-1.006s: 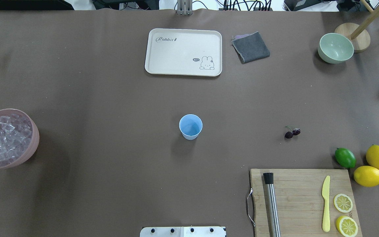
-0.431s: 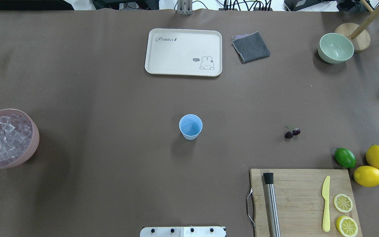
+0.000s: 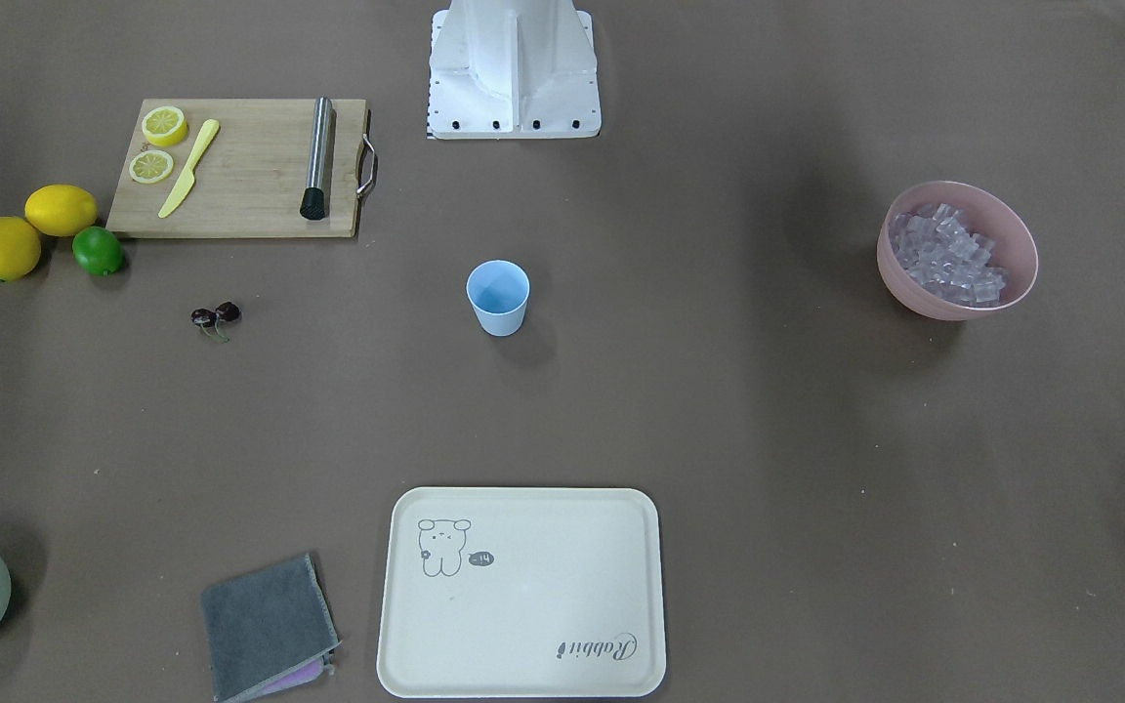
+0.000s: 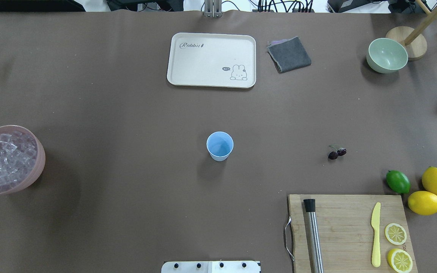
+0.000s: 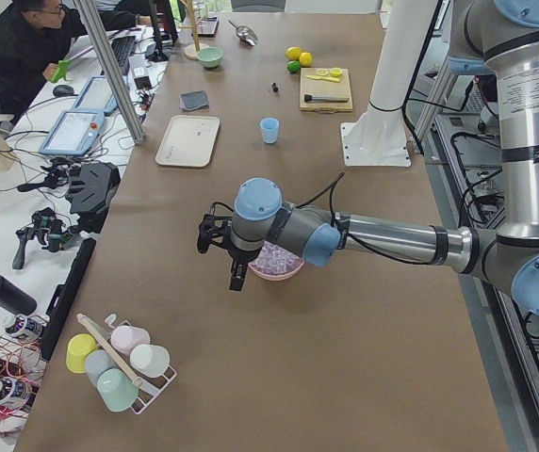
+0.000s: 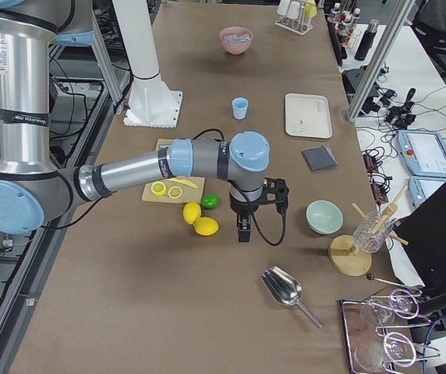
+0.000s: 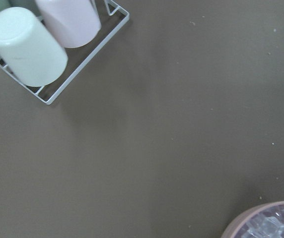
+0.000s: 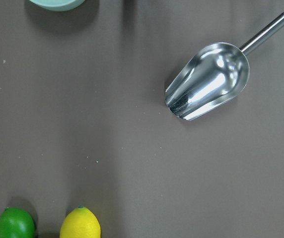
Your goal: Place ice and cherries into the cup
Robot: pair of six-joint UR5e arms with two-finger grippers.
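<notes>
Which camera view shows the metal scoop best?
The right wrist-mounted view: the whole scoop lies close, bowl and handle clear. Exterior right shows it smaller; overhead catches only its edge; exterior left, tiny; the rest miss it.

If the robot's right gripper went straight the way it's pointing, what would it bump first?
Most likely the bare table. The right gripper points down, and its wrist view shows only tabletop mid-frame; the scoop, lemon and lime lie off to the sides.
</notes>
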